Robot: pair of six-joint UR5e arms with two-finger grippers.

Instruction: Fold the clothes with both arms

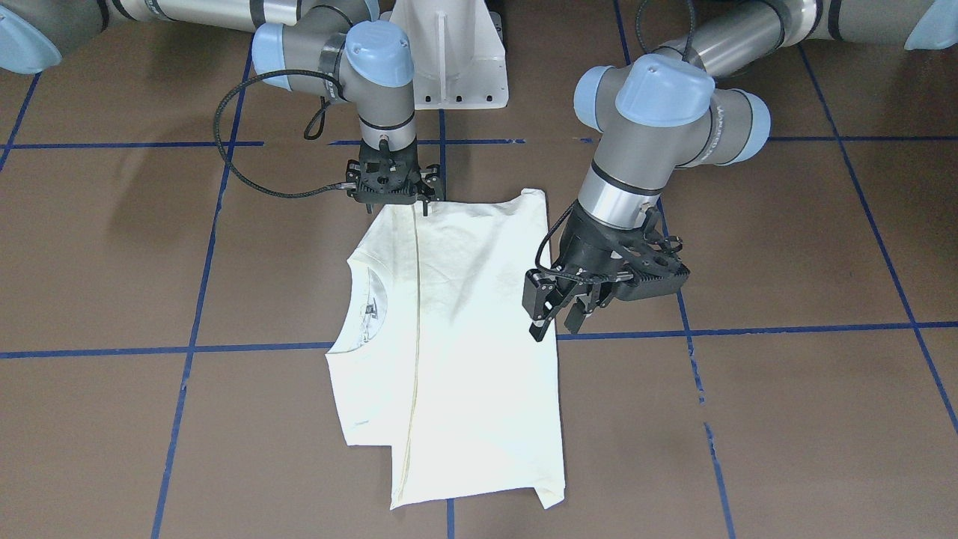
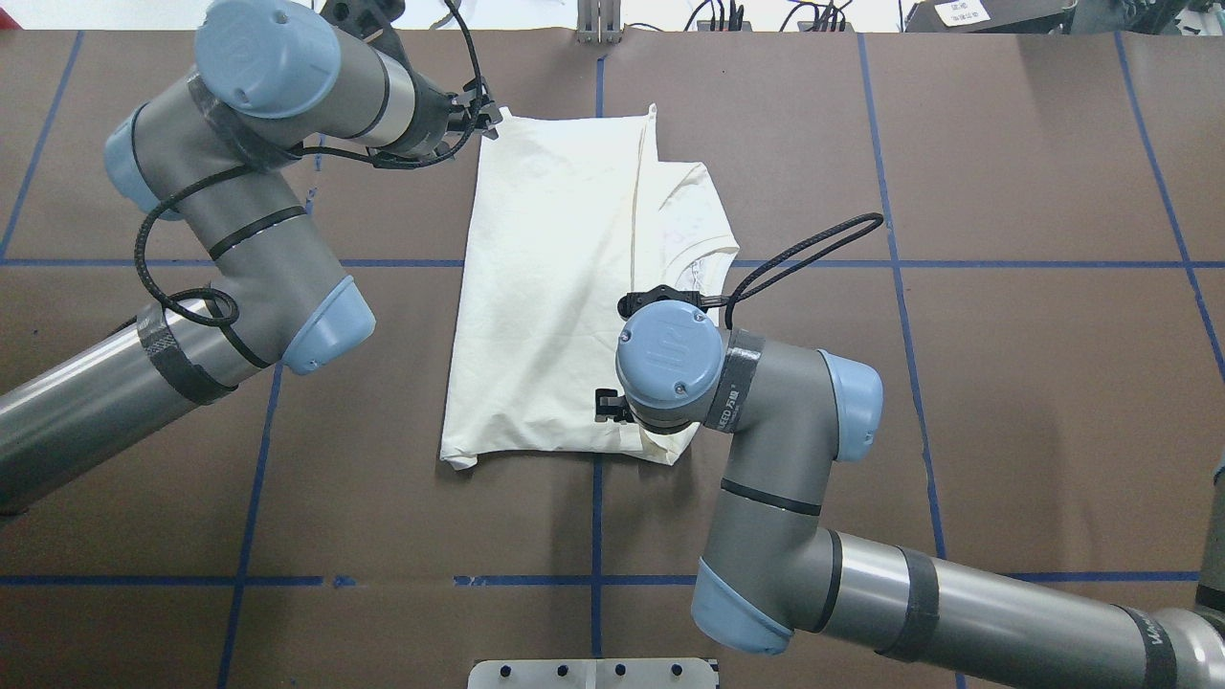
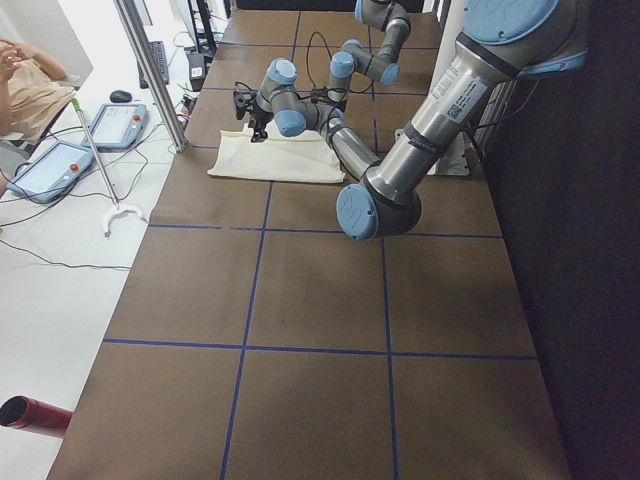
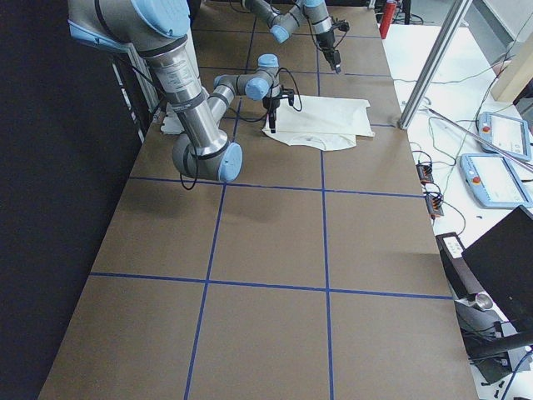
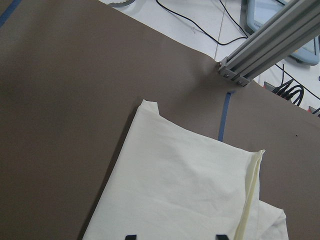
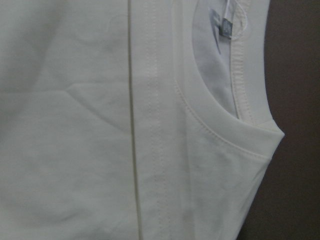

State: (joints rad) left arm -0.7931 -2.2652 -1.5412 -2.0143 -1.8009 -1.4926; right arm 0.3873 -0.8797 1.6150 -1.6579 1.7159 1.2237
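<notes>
Our left gripper (image 1: 555, 328) hung with jaws partly open above the T-shirt (image 1: 464, 329) edge. The right gripper (image 1: 391, 201) sat low over another corner, fully open and holding nothing. The shirt lay flat beneath both, its sides folded in. We judged a crosswise fold remained. Beyond were the brown table (image 1: 786, 247), blue tape lines (image 1: 808, 328) and teach pendants (image 4: 498, 179).

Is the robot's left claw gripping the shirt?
No, the left gripper hangs open beside the cream T-shirt, with nothing between its fingers.

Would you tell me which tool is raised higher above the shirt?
The left tool, open beside the T-shirt; the right tool sits low at its near edge.
</notes>
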